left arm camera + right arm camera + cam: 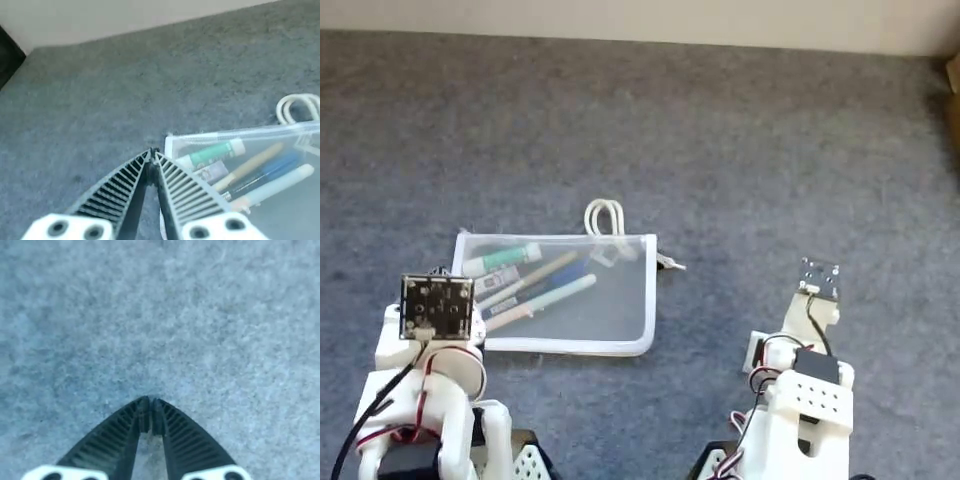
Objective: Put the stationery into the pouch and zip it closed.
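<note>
The stationery already lies inside the pouch (620, 305), so the filling step looks done. What is left, at most, is the zip. Its pull (670, 264) juts out just past one top corner of the pouch, which suggests the zip has run to its end, though the teeth are too fine to confirm this.

The left hand (152, 152) is pressed shut with nothing in it, its tips by the pouch corner farthest from the pull. The right hand (148, 402) is also closed and empty, well apart from the pouch on the pull's side, over the bare desk (770, 130).

If the zip needs finishing, the next move would call for one hand to pin the pouch flat while the other nips the small pull — a fiddly target, and the light pouch would likely slide.

The pouch is a flat, soft rectangle of clear film or fine mesh with white edging, and a white cord loop (604, 216) lies against its top edge. Inside, toward the end away from the pull, lie slim pens (555, 293) — rigid, smooth plastic — and a stubbier white tube with a green label (502, 260). The desk has a grey, felt-like nap.
</note>
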You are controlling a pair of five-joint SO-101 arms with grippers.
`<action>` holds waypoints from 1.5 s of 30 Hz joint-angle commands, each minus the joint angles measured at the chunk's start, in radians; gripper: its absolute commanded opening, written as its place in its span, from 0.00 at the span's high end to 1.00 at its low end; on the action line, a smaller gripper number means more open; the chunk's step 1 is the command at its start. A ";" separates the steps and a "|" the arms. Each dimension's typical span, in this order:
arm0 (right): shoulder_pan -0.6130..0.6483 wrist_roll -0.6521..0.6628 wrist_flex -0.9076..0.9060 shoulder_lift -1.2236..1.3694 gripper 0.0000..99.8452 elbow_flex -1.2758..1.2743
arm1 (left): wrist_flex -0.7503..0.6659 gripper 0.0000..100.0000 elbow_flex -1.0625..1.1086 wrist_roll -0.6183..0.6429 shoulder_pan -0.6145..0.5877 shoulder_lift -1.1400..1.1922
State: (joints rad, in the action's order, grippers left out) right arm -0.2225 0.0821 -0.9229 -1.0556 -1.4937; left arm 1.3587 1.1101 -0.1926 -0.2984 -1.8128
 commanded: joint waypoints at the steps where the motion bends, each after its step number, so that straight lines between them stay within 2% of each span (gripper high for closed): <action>1: 0.019 -0.003 0.010 -0.024 0.99 -0.007 | -0.005 1.00 0.033 0.015 -0.038 -0.007; 3: 0.019 -0.008 0.002 -0.087 0.99 -0.010 | -0.018 1.00 0.067 0.032 -0.038 -0.007; 8: 0.022 -0.005 -0.090 -0.390 0.99 -0.128 | -0.164 1.00 0.205 0.041 -0.039 -0.007; 14: 0.081 -0.003 -0.306 -0.799 0.99 -0.234 | -0.203 1.00 0.300 0.041 -0.039 -0.007; 34: 0.085 -0.003 -0.283 -0.731 0.99 -0.242 | -0.222 0.99 0.579 0.037 -0.033 -0.007; 40: 0.102 -0.008 -0.283 -0.731 0.99 -0.248 | -0.245 0.99 0.585 0.037 -0.033 -0.001; 45: 0.111 -0.011 -0.283 -0.731 0.99 -0.274 | -0.163 0.99 0.585 0.037 -0.033 -0.001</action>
State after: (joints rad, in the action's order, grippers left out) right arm -0.1212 0.0821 -1.2160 -1.7967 -1.6747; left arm 1.1515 1.6732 -0.1634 -0.3214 -1.8082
